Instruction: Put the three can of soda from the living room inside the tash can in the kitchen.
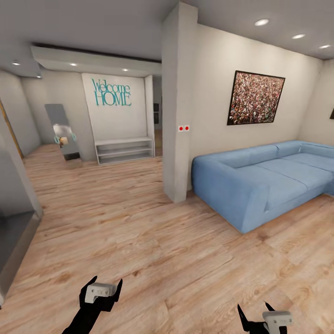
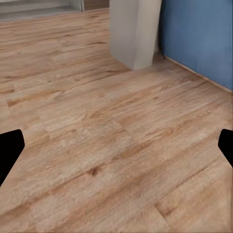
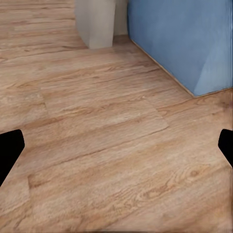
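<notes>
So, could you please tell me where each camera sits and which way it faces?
Head view: high up, facing forward over wood plank floor, long blue fabric sofa, square white pillar; left tool and right tool show open.
Left wrist: low, facing floor; black fingertips.
Right wrist: likewise.
Both wrists share sofa and pillar.

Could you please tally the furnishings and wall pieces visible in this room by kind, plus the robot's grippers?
Blue sofa: 1
Framed picture: 1
White shelf unit: 1
Leaning mirror: 1
"Welcome HOME" wall lettering: 1
Grippers: 2, the left gripper and the right gripper, both open and empty
Total: 7
</notes>
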`<state>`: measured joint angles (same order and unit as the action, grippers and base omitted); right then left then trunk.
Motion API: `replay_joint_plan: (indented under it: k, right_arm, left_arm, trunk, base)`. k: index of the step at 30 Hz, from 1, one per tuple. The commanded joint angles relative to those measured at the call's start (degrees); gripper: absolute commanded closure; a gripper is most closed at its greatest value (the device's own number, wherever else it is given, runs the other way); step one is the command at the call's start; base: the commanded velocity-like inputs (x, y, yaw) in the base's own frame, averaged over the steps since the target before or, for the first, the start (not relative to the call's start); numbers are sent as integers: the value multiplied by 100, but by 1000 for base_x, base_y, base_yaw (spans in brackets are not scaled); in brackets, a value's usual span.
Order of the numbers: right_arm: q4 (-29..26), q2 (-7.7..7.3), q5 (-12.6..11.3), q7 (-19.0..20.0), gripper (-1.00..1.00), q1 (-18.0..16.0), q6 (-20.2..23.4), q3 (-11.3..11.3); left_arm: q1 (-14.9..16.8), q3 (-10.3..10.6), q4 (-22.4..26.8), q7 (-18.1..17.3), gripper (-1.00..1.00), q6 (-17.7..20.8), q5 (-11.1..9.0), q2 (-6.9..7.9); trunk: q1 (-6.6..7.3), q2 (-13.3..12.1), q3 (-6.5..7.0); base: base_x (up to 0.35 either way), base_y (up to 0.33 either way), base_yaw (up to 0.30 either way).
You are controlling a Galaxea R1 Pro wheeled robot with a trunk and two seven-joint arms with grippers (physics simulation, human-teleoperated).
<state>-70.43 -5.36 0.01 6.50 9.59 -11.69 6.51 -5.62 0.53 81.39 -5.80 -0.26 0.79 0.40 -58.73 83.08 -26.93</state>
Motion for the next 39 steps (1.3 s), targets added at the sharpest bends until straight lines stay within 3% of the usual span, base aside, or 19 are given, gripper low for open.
replay_joint_plan:
  k: [1, 19, 39]
  right_arm:
    - [-1, 0, 0, 0, -100, 0, 0, 0]
    - [-2, -1, 15, 4, -100, 0, 0, -1]
    - [-2, -1, 13, 4, -100, -1, 0, -1]
  left_arm:
    - [0, 2, 0, 0, -100, 0, 0, 1]
    - [0, 9, -6, -8, -100, 0, 3, 1]
    - [0, 13, -128, -8, -100, 0, -4, 0]
  trunk:
    - [0, 0, 0]
    - [0, 0, 18]
    - [0, 0, 33]
  base:
    - [0, 144, -249]
    - [0, 104, -252]
    - [0, 8, -252]
